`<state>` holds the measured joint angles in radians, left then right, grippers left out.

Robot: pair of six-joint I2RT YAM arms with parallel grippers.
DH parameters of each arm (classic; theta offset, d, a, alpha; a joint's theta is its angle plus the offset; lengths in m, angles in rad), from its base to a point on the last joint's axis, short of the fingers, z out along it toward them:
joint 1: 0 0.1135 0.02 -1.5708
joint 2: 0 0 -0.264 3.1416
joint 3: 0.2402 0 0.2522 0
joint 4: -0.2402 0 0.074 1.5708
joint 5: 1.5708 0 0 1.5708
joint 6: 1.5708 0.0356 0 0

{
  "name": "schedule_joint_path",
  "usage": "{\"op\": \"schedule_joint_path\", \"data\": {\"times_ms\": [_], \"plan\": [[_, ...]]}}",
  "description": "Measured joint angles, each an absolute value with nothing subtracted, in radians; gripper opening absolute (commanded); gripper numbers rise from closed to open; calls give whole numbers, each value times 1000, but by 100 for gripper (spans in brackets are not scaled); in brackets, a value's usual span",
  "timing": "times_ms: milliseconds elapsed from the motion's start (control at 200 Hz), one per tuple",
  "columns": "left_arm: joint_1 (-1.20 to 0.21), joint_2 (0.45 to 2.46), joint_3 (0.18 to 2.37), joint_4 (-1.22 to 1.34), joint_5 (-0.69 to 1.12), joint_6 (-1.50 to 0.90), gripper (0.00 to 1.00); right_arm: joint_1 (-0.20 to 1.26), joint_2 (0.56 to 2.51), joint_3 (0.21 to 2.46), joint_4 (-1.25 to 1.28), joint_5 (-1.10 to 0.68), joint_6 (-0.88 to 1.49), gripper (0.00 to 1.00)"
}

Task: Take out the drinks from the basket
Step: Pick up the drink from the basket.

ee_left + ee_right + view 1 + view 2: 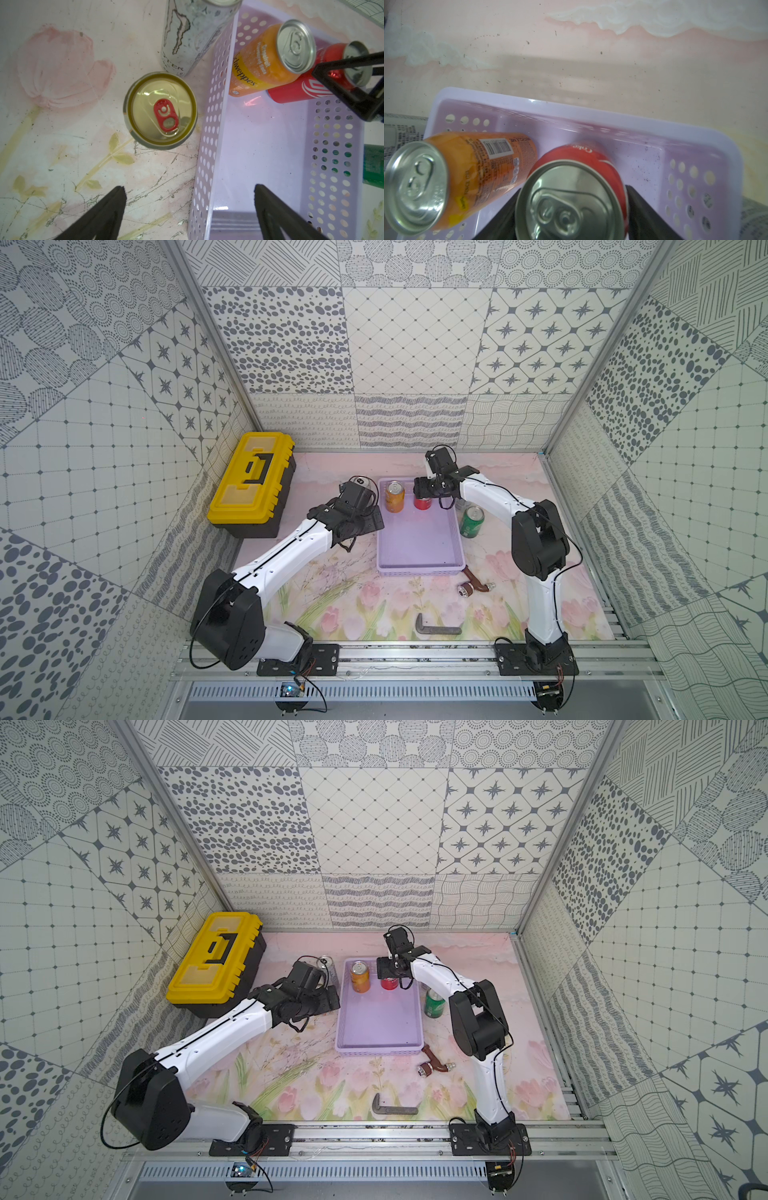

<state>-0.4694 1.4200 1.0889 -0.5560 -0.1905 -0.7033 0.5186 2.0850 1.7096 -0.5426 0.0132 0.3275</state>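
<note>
The lavender basket holds an upright orange can and a red can at its far end. My right gripper reaches down over the red can, a finger pressed on each side, and the can stands on the basket floor. My left gripper hangs open above the basket's left wall, holding nothing. Just left of that wall, on the mat, stand a gold-topped can and a tall silver can. A bright green can stands right of the basket.
A yellow-and-black toolbox sits at the far left. A brown pipe fitting lies just in front of the basket. A grey L-shaped bracket lies near the front rail. Another silver can stands partly hidden behind my right arm.
</note>
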Motion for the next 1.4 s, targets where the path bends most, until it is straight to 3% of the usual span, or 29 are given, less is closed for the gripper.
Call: {"op": "schedule_joint_path", "data": {"times_ms": [350,1401], "plan": [[-469,1420,1087,-554,-190,-703,100,559,2058,1684,-543,57,305,65],[-469,1420,1083,-543,-179,-703,100,596,1617,1301,-551,72,315,63]]}}
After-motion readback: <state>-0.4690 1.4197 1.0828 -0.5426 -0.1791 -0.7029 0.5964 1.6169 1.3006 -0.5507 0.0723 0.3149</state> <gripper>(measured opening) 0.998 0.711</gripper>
